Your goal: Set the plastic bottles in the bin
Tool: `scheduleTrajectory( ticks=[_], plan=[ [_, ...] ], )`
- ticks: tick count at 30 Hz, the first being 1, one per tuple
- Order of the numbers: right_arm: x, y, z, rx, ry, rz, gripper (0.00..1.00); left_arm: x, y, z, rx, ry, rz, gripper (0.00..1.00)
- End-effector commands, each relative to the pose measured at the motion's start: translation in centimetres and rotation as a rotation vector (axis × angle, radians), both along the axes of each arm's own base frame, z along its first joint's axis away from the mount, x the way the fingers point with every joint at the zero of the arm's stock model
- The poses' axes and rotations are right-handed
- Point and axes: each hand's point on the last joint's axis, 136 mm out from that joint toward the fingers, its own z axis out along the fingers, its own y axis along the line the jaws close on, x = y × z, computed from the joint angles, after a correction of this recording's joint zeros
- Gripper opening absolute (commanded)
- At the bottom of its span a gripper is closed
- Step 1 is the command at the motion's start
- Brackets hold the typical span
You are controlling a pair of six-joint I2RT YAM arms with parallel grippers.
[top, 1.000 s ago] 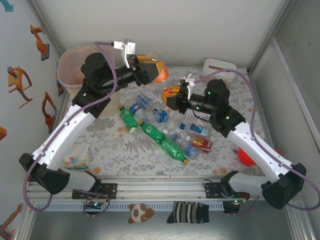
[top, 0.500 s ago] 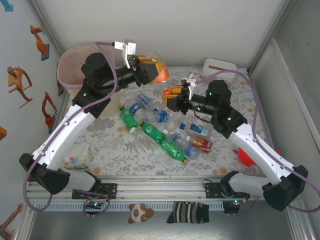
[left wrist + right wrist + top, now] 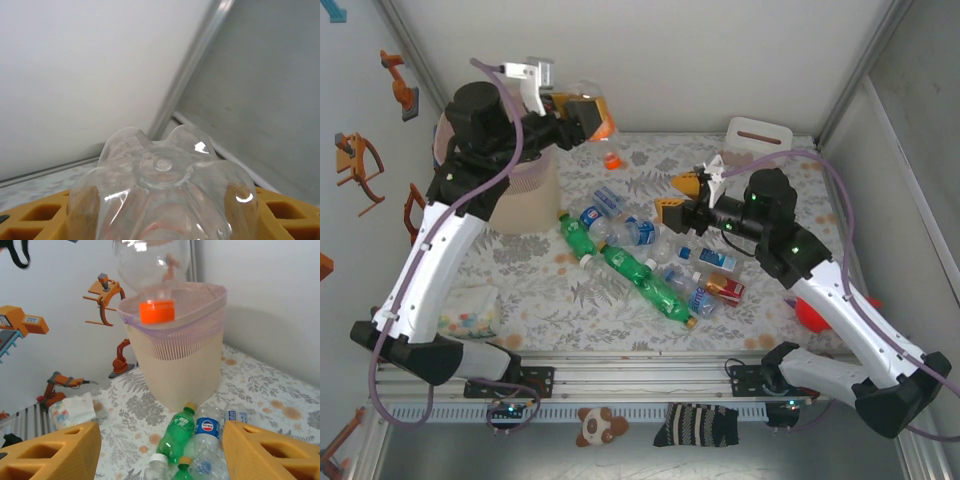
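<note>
Carrying one clear bottle (image 3: pixel 592 100) to the bin (image 3: pixel 525 195) is the step in hand, as I judge it. The left pincer (image 3: pixel 578 112) stands high at the far left and holds this bottle by its base end. In the left wrist view the petal-shaped bottom sits between the two yellow fingers (image 3: pixel 287 212), which press on its sides. The bottle hangs with its orange cap (image 3: pixel 612 160) pointing down and toward the middle of the surface (image 3: pixel 550 300). Seen from above, it is just beside the bin on the right side, not over the mouth. In the right wrist view the cap lies in front of the pink liner (image 3: pixel 200 295) at the rim, but this is only one thing overlapping another, and I cannot tell how high the bottle is above the rim. The right pincer (image 3: pixel 677 197) is high over the middle of the surface, with its jaws wide apart and nothing between them. Under and in front of it the other bottles (image 3: pixel 642 232) lie in a loose heap, green ones and clear ones with blue labels, all well apart from the bin's mouth. The next move, I think, calls for the left arm to swing the bottle to the left until its whole length is over the opening, and only then to release it. If it lets go too early, the bottle may hit the rim and drop back on the surface. The right pincer is ready to go down on one bottle of the heap.
</note>
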Motion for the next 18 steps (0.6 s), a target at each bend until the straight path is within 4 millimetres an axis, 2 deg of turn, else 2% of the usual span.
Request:
scheduleTrajectory(
  ticks=[1, 11, 18],
  plan=[
    [0.0, -0.5, -0.1, -0.034, -0.026, -0.030, 0.64, 1.8, 3.9, -0.9, 0.143, 0.014, 0.157, 0.61],
    [1.1, -0.7, -0.5, -0.079, -0.028, -0.072, 0.64, 7.0, 15.1, -1.9, 0.385, 0.078, 0.510, 0.61],
    [1.2, -0.8, -0.5, -0.101, -0.032, -0.078, 0.64, 10.5, 21.5, -5.6, 0.506, 0.212, 0.667, 0.60]
  ],
)
